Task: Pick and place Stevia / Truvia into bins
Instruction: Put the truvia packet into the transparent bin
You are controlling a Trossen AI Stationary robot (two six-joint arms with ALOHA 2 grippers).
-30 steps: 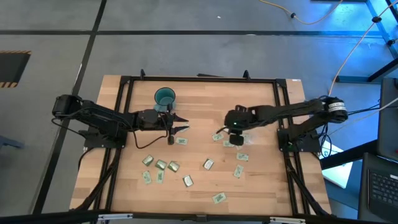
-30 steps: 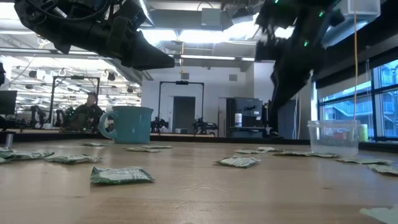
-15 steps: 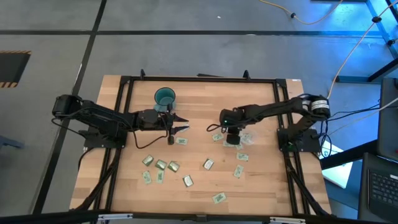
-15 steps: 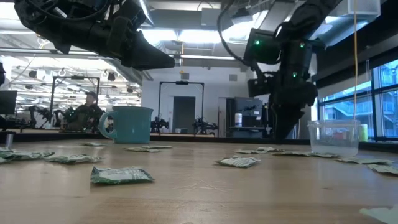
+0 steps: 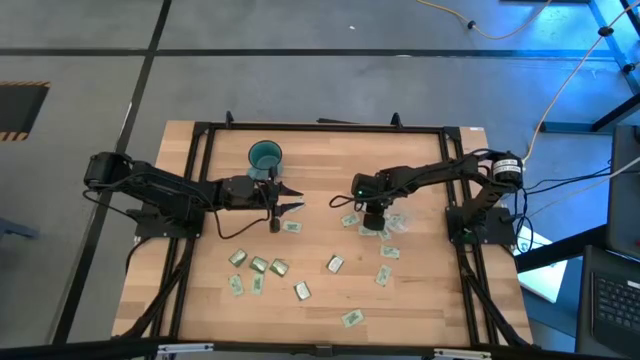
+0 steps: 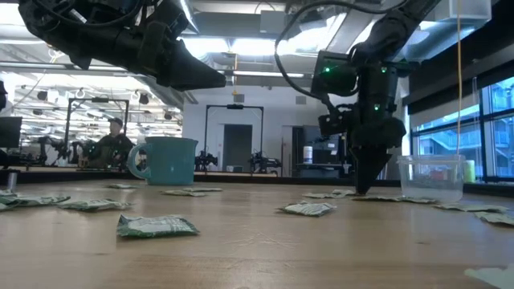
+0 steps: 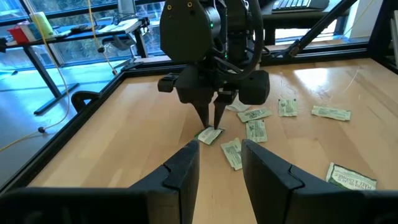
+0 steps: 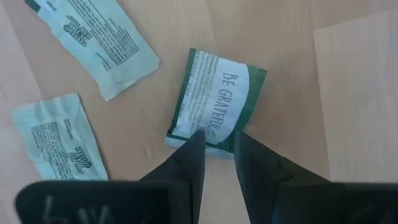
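Observation:
Several green-and-white and olive sachets (image 5: 280, 268) lie flat across the near half of the table. My right gripper (image 5: 372, 224) points straight down at one green-and-white sachet (image 8: 217, 102) right of the table's middle. Its fingers are a narrow gap apart, and the tips stand at that sachet's edge. My left gripper (image 5: 293, 207) is open and empty. It hovers above the table near the teal cup (image 5: 265, 156), and its fingers also show in the left wrist view (image 7: 219, 158). The clear cup (image 6: 431, 177) stands just right of my right gripper. My right gripper comes from above, pointing down. Its two fingertips (image 8: 198, 142) sit at the short edge (image 8: 214, 144) of the green-and-white sachet, which lies flat on the table. I cannot tell whether the tips touch it.
More sachets (image 7: 254, 116) lie close around the right gripper, and others lie toward the near edge (image 5: 351, 319). A black frame rail (image 5: 320, 128) runs around the table. A person (image 6: 112, 136) sits in the room behind.
My right gripper has come down from well above the table to the table top. It has shifted a little toward the table's left, onto the green-and-white sachet. My left gripper has kept still.

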